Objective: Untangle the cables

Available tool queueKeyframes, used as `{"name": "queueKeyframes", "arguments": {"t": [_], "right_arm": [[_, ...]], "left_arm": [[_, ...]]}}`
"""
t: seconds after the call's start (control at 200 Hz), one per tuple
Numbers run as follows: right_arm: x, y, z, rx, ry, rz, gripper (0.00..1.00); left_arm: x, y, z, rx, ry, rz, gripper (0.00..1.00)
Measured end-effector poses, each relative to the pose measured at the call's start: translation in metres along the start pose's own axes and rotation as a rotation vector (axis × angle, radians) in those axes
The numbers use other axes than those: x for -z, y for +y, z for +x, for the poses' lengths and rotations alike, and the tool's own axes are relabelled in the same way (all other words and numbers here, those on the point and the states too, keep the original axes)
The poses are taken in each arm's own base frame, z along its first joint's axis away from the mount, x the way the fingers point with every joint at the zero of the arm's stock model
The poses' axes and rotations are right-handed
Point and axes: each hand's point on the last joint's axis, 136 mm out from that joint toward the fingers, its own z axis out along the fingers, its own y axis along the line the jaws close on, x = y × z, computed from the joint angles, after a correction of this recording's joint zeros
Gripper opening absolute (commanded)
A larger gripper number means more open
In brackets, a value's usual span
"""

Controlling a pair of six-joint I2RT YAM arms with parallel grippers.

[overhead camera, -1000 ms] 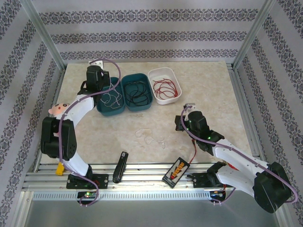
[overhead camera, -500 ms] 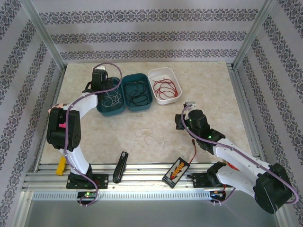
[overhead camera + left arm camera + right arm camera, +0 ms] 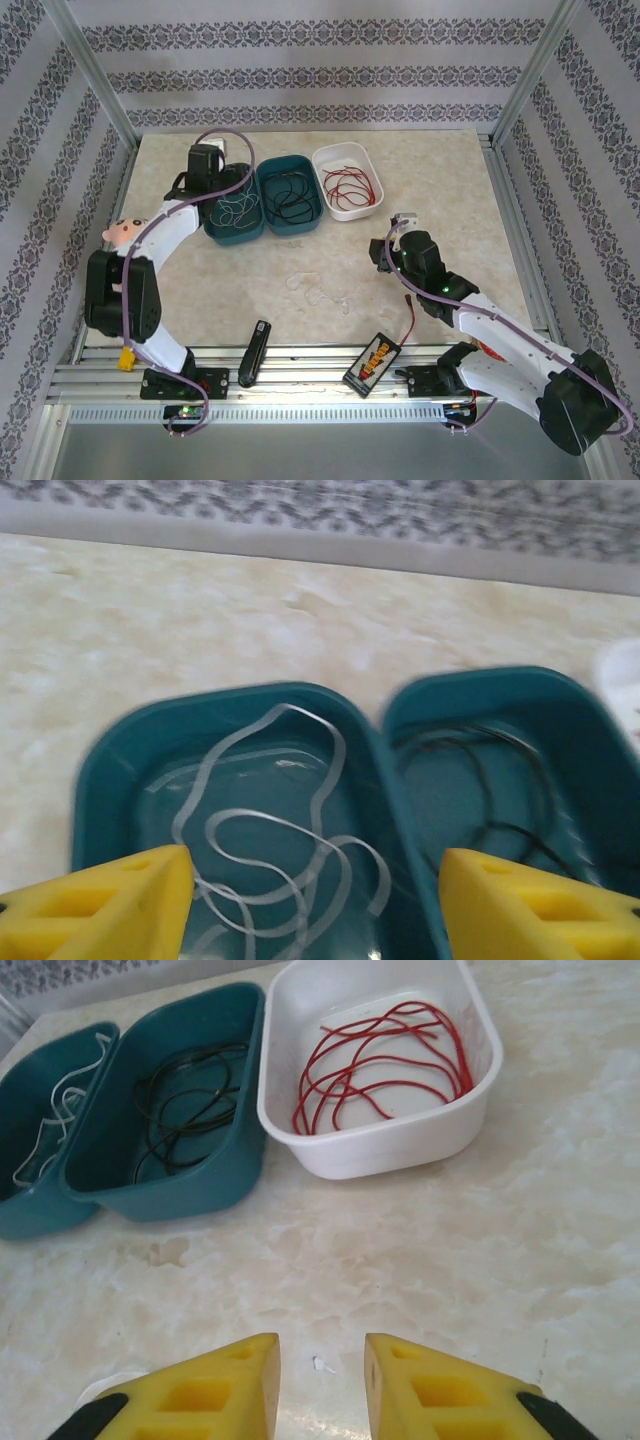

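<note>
Status: three cables lie apart, one per container; white cable point(image 3: 235, 210) in the left teal bin point(image 3: 100, 780), black cable point(image 3: 185, 1100) in the middle teal bin point(image 3: 170, 1195), red cable point(image 3: 385, 1070) in the white bin point(image 3: 370, 1155); no strand seen crossing a rim.

Left end effector point(image 3: 310, 880): poised high over the left teal bin, jaws wide, nothing between them. Right end effector point(image 3: 322, 1360): above the worktop point(image 3: 420, 180) near the bins, jaws at a narrow gap, empty.

Step in hand, as judged: sorting looks incomplete, with a pale strand still loose on the worktop, the left arm at the let-go over the white coil. The loops lie well below the yellow fingers, so a sideways pull would not snag one.

Room: the bins touch side by side toward the far left; open worktop right of and in front of them; black-and-yellow box point(image 3: 373, 362) at the near edge, well apart from the bins; frame posts bound the corners.
</note>
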Motion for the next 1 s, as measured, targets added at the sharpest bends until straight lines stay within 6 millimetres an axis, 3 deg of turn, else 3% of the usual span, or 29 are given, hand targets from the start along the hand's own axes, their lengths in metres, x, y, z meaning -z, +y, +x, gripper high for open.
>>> {"name": "queueKeyframes", "arguments": {"t": [0.07, 0.155, 0.21, 0.235, 0.25, 0.345, 0.44, 0.675, 0.819, 0.999], "right_arm": [[0.003, -0.003, -0.005, -0.007, -0.014, 0.023, 0.42], [0.007, -0.007, -0.01, -0.014, -0.028, 0.049, 0.58], [0.01, -0.012, -0.013, -0.04, -0.037, 0.068, 0.76], [0.012, -0.014, -0.014, -0.04, -0.041, 0.077, 0.94], [0.013, -0.016, -0.015, -0.049, -0.044, 0.083, 0.98], [0.02, -0.029, -0.022, -0.09, -0.066, 0.131, 0.98], [0.027, -0.047, -0.026, -0.149, -0.077, 0.191, 0.98], [0.049, -0.096, -0.023, -0.327, -0.091, 0.35, 0.98], [0.063, -0.104, -0.025, -0.374, -0.122, 0.369, 0.98], [0.069, -0.111, -0.024, -0.396, -0.135, 0.384, 0.98]], "left_arm": [[0.014, -0.033, 0.012, -0.041, 0.014, 0.082, 0.66], [0.031, -0.078, 0.041, -0.123, 0.059, 0.188, 0.66], [0.042, -0.105, 0.063, -0.183, 0.1, 0.257, 0.66], [0.045, -0.114, 0.071, -0.208, 0.115, 0.278, 0.65], [0.049, -0.122, 0.08, -0.232, 0.133, 0.304, 0.65], [0.065, -0.154, 0.119, -0.345, 0.214, 0.409, 0.63], [0.079, -0.17, 0.152, -0.437, 0.293, 0.492, 0.62], [0.095, -0.19, 0.212, -0.573, 0.457, 0.592, 0.59], [0.104, -0.199, 0.253, -0.655, 0.566, 0.618, 0.56], [0.105, -0.204, 0.28, -0.727, 0.654, 0.611, 0.53]]}}
